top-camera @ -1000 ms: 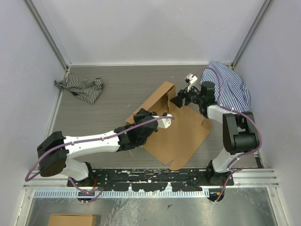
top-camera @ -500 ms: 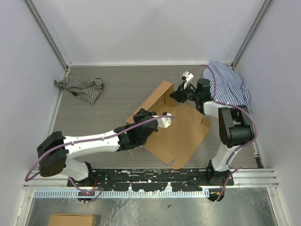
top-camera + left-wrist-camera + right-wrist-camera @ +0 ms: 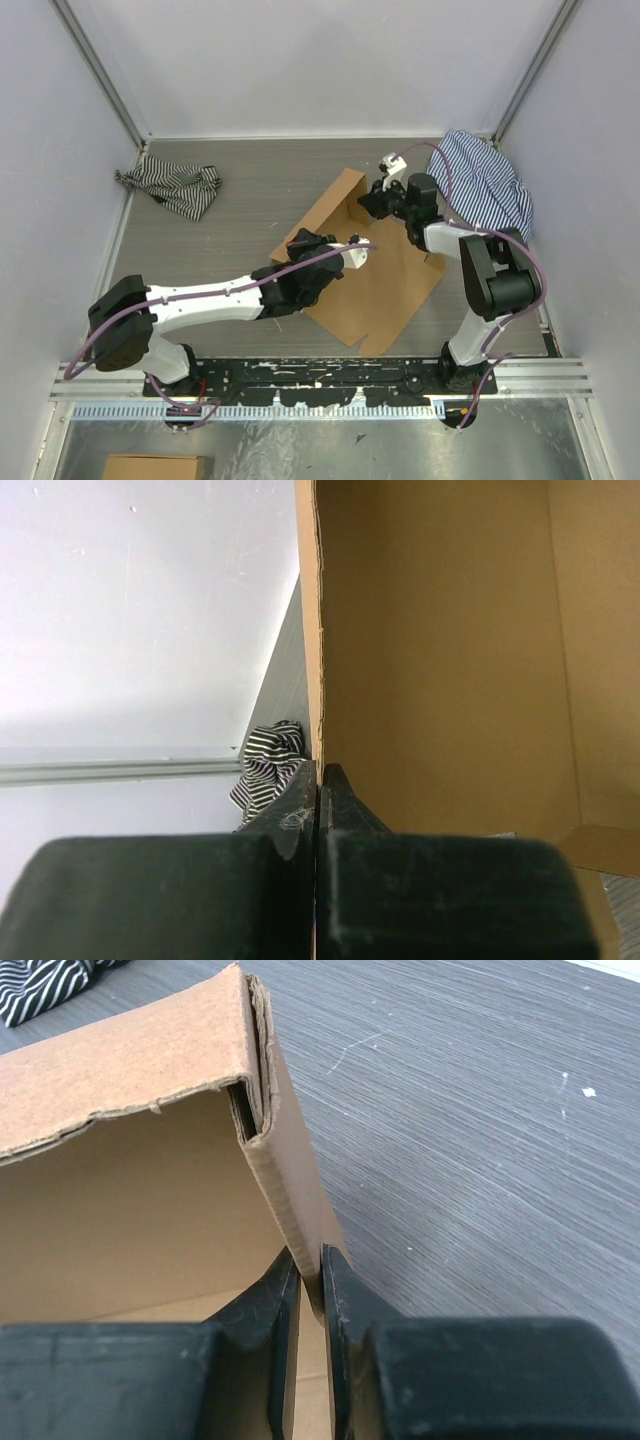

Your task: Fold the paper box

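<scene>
right gripper (image 3: 369,204): shifted left along the table's (image 3: 250,190) far side, onto the end of the paper box's (image 3: 385,285) upright flap (image 3: 330,208) | jaws: wide apart earlier, now pinching cardboard

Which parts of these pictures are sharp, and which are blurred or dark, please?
Top external view: even light, soft shadows, all sharp. Left wrist view: the left pincer is a dark, blurred mass; the paper box edge is crisp. Right wrist view: the right pincer is dark and soft; cardboard corrugation and table grain read sharply.

Closed left end effector (image 3: 318,778) pinching paper box (image 3: 440,660) edge, striped cloth (image 3: 268,765) beyond, white wall (image 3: 140,600) behind
</scene>
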{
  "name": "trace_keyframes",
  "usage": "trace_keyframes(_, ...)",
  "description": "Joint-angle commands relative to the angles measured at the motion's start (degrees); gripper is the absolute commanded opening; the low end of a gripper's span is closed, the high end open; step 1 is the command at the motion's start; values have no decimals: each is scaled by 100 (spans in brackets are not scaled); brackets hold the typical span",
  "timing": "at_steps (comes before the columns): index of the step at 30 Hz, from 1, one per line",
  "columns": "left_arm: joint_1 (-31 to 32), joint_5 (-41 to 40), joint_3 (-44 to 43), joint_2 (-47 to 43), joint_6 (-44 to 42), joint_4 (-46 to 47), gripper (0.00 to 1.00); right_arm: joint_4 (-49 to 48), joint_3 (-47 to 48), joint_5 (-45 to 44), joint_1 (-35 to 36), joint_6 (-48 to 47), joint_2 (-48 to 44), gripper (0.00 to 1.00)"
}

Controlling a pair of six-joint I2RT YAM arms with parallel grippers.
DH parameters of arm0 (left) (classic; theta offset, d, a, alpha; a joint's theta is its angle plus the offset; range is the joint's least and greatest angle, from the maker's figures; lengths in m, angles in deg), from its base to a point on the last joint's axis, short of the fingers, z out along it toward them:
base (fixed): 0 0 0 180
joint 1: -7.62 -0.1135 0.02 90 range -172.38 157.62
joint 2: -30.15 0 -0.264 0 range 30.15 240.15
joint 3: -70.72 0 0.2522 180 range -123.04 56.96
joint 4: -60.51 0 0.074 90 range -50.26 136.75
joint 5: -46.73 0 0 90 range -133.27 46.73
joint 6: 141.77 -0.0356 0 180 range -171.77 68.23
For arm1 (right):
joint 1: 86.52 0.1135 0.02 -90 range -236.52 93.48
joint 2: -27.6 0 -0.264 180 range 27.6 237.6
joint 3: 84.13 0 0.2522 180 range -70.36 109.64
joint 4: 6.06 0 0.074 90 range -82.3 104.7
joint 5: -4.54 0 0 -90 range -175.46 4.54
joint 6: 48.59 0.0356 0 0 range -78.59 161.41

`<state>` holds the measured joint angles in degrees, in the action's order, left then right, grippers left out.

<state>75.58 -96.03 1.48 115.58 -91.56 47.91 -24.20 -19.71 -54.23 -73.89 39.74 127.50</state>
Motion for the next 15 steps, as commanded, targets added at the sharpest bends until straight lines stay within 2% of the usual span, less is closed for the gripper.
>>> trace_keyframes(1, 63, 257, -166, 105, 182, 99, 0, -349, -271, -510, 161, 318, -332, 2)
trace_keyframes(7, 68, 316, -163, -150, 250, 24, 0, -211, -19, -260, 168, 291, -84, 11)
trace_keyframes(12, 68, 490, -136, -358, 390, -104, 0, -417, -24, 101, 170, 225, 26, 25)
trace_keyframes(15, 68, 509, -132, -356, 452, -155, 0, -511, -21, 269, 178, 172, 71, 28)
